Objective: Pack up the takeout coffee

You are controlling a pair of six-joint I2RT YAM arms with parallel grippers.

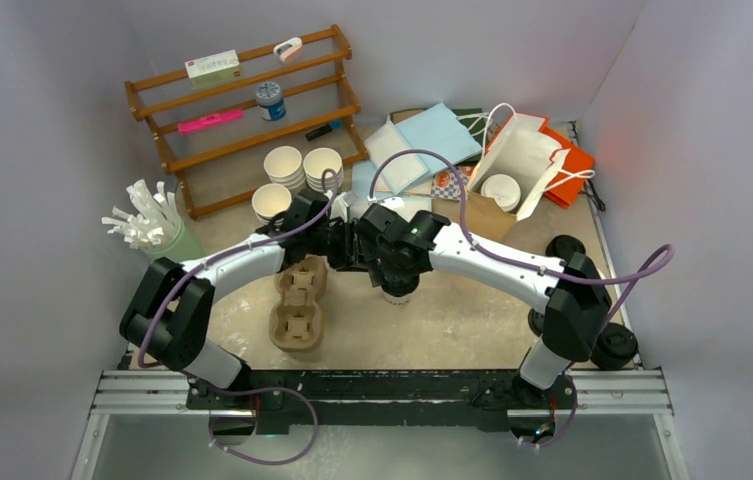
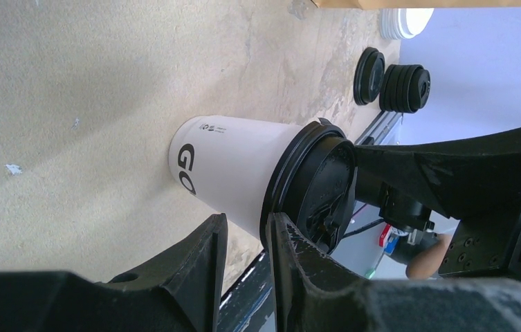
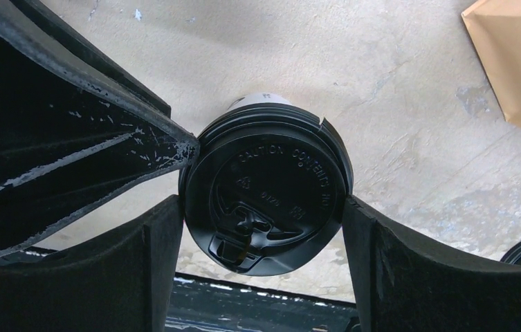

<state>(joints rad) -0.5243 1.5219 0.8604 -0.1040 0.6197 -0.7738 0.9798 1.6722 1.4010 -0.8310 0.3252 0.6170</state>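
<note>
The takeout coffee (image 2: 233, 173) is a white paper cup printed "GO" with a black plastic lid (image 3: 266, 197); it stands at mid-table (image 1: 399, 292). My right gripper (image 3: 263, 207) reaches down over it, and both fingers (image 3: 153, 242) press the lid's rim from opposite sides. My left gripper (image 2: 247, 225) comes in from the left at rim height, jaws a little apart with nothing between them. One left fingertip (image 3: 185, 146) touches the lid's edge. In the top view both grippers (image 1: 382, 250) hide most of the cup.
A brown pulp cup tray (image 1: 300, 300) lies just left of the cup. Stacked white cups (image 1: 302, 165) stand behind it. A white handled paper bag (image 1: 527, 160) and a brown bag (image 1: 472, 215) sit at back right. Black lids (image 2: 403, 86) are stacked near the right arm's base.
</note>
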